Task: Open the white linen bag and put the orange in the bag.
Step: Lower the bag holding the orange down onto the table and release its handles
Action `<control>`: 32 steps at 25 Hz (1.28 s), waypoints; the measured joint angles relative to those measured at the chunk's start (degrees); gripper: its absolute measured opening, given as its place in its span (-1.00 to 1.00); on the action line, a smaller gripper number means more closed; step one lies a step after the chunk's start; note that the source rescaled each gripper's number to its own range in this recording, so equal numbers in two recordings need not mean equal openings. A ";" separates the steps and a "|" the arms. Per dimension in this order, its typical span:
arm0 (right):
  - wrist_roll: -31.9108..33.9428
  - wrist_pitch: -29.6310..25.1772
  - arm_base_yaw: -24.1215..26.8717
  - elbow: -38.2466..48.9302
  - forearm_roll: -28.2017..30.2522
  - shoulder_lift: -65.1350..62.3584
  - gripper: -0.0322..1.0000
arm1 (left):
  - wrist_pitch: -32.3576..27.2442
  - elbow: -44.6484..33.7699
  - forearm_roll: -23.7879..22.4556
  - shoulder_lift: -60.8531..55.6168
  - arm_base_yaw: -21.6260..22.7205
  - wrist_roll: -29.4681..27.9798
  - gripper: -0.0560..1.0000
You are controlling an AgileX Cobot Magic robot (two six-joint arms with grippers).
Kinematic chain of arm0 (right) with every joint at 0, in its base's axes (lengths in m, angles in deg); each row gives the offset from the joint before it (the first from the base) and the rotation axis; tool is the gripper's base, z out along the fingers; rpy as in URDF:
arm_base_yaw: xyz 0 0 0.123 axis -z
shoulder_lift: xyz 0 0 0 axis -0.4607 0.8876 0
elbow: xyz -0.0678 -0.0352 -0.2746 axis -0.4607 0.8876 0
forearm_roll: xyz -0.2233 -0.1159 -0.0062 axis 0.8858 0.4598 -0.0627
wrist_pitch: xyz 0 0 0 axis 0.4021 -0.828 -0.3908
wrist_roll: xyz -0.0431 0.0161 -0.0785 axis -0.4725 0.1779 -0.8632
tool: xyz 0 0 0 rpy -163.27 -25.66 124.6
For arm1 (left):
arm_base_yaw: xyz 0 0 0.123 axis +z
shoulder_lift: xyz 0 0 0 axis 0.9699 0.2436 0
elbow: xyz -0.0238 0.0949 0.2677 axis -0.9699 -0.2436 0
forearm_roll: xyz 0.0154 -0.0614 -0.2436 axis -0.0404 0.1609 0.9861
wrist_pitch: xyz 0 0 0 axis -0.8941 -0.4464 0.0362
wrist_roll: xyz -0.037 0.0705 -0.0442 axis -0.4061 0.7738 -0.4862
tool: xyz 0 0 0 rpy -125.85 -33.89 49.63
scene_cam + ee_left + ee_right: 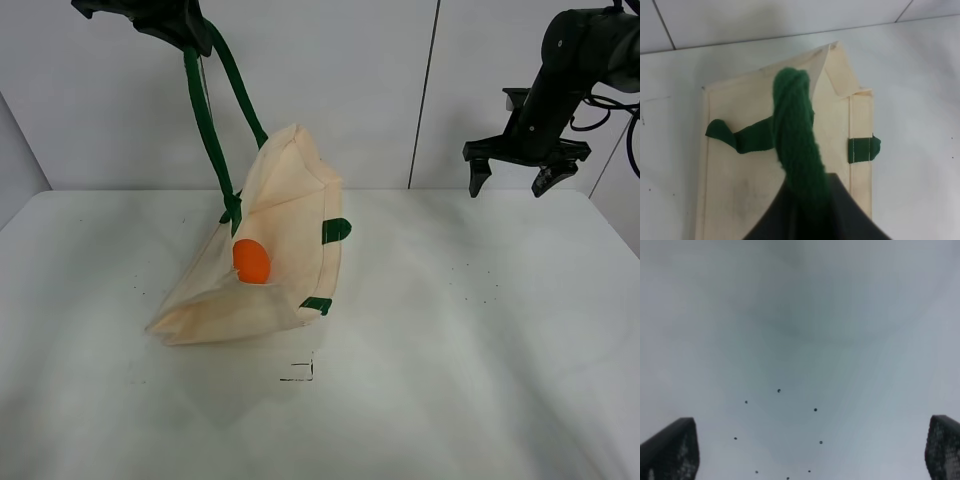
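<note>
Left gripper [188, 38] tight around green handle [205, 120] of white linen bag [290, 200]; right gripper [509, 187] agape.

White table [480, 340] w/ white linen bag [290, 200] left of ctr, small black mark [298, 372] just in front

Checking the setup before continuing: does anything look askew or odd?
The white linen bag hangs tilted from a green handle gripped by the left hand, bottom on the table; the orange shows at its mouth.
</note>
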 joint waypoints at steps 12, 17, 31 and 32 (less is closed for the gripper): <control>-0.65 0.10 -0.20 34.40 -0.44 -22.23 1.00 | 0.00 0.00 0.00 0.00 0.00 0.00 -0.89; -0.65 0.04 -0.20 55.42 -0.44 -39.91 1.00 | 0.00 0.00 0.02 0.00 0.00 0.00 -0.89; -0.76 10.19 -0.20 87.83 -0.44 -97.52 1.00 | 0.00 0.00 0.02 0.00 0.00 0.17 -0.89; -0.91 10.32 -0.20 88.39 -0.44 -101.68 1.00 | 0.00 0.00 0.02 0.00 0.00 0.17 -0.89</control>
